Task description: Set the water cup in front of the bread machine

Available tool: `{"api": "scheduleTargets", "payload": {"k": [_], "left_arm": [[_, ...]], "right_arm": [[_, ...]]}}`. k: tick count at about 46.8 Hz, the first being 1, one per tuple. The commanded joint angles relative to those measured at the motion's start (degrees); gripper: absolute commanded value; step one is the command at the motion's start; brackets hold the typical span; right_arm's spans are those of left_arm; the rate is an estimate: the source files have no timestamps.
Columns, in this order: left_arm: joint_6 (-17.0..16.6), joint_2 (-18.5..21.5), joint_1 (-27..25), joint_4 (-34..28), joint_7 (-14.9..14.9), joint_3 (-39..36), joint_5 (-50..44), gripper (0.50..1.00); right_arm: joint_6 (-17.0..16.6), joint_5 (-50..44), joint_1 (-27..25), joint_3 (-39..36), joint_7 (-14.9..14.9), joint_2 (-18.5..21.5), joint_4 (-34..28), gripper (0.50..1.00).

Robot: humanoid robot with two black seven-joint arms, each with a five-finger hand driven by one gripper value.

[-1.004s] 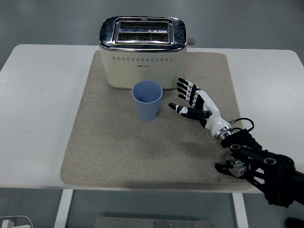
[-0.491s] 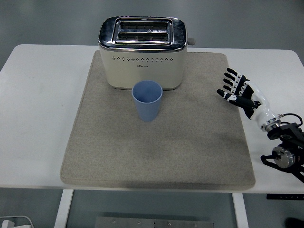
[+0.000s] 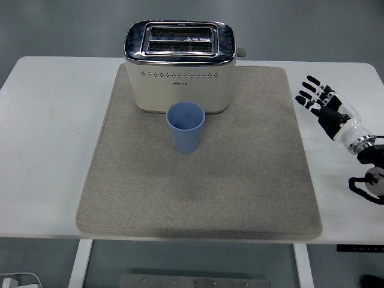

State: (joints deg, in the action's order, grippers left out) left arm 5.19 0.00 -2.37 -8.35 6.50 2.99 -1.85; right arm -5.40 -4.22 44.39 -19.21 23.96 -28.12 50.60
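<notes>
The blue cup (image 3: 186,126) stands upright before the toaster (image 3: 179,66); the right hand (image 3: 327,108), fingers spread and empty, hovers near the table's (image 3: 48,120) right edge. Placement looks done.

Probably a lab: white table (image 3: 54,150), grey floor (image 3: 60,27).

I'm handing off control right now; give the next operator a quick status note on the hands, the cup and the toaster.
Right hand: open, holding nothing, over the white table right of the beige mat.
Left hand: not in view.
Blue plastic cup: upright on the mat, directly in front of the cream toaster with chrome top.
Done: cup placed and released.
Left: nothing apparent beyond parking the right arm.
</notes>
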Motion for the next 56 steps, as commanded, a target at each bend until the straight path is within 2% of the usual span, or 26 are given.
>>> {"api": "scheduleTargets", "payload": {"k": [1, 6, 12, 15, 20, 56], "left_arm": [[0.0, 0.0, 0.0, 0.0, 0.01, 0.0, 0.0, 1.0], [0.08, 0.0, 0.0, 0.0, 0.01, 0.0, 0.0, 1.0], [0.0, 0.0, 0.0, 0.0, 0.01, 0.09, 0.0, 1.0], [0.0, 0.0, 0.0, 0.0, 0.01, 0.0, 0.0, 1.0], [0.0, 0.0, 0.0, 0.0, 0.01, 0.0, 0.0, 1.0], [0.0, 0.0, 0.0, 0.0, 0.01, 0.0, 0.0, 1.0]], "right_arm": [[0.04, 0.08, 1.22, 0.05, -4.61, 0.08, -0.33, 0.915], [-0.05, 0.08, 2.62, 0.14, -9.45, 0.08, -1.9, 0.915], [-1.89, -0.18, 4.12, 0.66, -10.77, 0.08, -3.93, 0.915], [-3.74, -0.35, 4.47, 0.84, -10.95, 0.08, -3.93, 0.915], [-4.36, -0.71, 5.09, 0.93, -11.21, -0.09, -3.93, 0.915], [-3.65, -0.97, 7.2, 2.6, -11.13, 0.08, -4.9, 0.915]]}}
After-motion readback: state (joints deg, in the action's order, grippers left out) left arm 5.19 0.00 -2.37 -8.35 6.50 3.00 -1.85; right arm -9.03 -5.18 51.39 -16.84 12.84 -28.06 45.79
